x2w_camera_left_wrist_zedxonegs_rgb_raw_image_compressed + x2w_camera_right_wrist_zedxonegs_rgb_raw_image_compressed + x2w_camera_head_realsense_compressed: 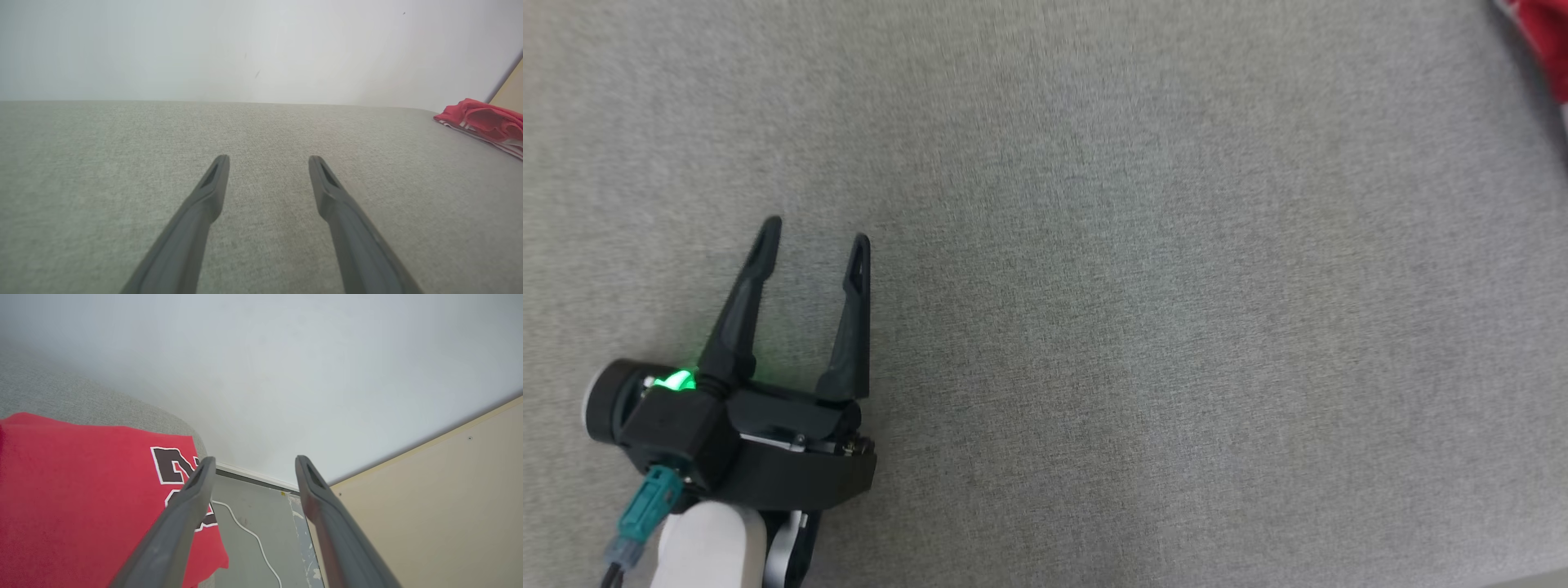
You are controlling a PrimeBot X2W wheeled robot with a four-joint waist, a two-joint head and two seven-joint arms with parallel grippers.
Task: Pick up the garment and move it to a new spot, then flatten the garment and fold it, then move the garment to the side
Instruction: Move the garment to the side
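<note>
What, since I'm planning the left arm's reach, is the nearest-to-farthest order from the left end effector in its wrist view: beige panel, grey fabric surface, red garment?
1. Nearest, the grey fabric surface, directly beneath the open left end effector.
2. Next, the red garment, far right at the surface's corner.
3. Farthest, the beige panel, behind the garment at the right edge.

Head cam: looks steeply down on the grey fabric surface [1176,286] from fairly near, left tool [816,229] at lower left. Left wrist cam: low, close over the same surface, facing along it to a pale wall [245,49]. Right wrist cam: at the surface's corner, close over the red garment [81,490], facing wall, floor [253,514] and beige panel [429,498]. Shared by all three views: garment and surface.
</note>
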